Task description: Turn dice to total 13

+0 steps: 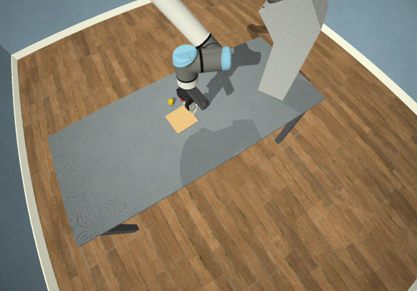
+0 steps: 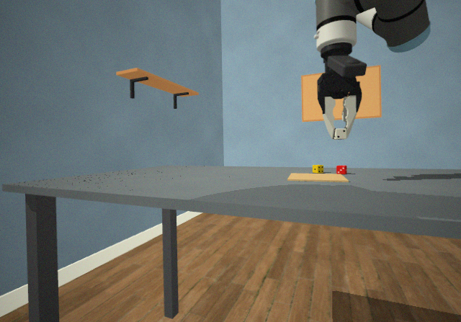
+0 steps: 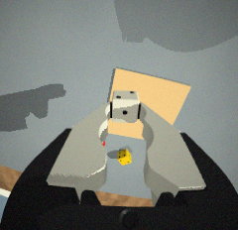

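My gripper [image 1: 193,109] [image 2: 339,134] [image 3: 124,103] points down and is shut on a white die, high above the table. The white die [image 2: 339,135] [image 3: 125,99] shows a one-pip face and a two-pip face in the wrist view. The tan mat [image 1: 181,123] [image 2: 316,177] [image 3: 171,93] lies below. A yellow die [image 1: 171,101] [image 2: 318,168] [image 3: 124,157] sits on the table off the mat. A red die [image 1: 182,99] [image 2: 341,169] [image 3: 103,144] also sits off the mat, mostly hidden by the gripper in the top view and the wrist view.
The grey table [image 1: 128,153] [image 2: 148,184] carries the mat and both loose dice. The robot's pale pedestal [image 1: 289,55] stands at the table's right end in the top view. A wall shelf [image 2: 160,82] and an orange wall panel [image 2: 372,91] are in the background.
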`<action>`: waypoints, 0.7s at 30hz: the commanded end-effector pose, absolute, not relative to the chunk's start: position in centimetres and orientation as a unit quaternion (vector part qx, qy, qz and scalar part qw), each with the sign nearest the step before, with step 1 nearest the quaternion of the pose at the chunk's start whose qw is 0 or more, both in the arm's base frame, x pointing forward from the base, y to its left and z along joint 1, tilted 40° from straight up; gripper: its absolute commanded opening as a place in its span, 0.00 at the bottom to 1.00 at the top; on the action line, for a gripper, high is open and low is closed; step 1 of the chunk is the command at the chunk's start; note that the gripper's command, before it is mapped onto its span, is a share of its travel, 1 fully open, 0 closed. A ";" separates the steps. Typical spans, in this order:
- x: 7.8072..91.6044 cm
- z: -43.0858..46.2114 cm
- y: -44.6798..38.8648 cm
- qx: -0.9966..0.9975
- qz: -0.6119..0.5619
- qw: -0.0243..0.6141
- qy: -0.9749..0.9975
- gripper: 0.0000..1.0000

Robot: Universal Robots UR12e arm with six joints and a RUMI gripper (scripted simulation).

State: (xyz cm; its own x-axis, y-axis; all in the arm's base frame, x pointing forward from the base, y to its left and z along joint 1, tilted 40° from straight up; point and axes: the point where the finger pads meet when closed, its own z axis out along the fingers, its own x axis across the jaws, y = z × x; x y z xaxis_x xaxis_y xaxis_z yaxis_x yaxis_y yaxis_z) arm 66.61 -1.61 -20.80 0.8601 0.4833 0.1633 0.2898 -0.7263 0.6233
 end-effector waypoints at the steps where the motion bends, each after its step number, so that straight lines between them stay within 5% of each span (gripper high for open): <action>1: 67.3 -18.2 -4.6 0.931 0.184 0.288 0.131 0.06; 21: 67.6 -17.2 -6.0 0.935 0.195 0.281 0.097 0.06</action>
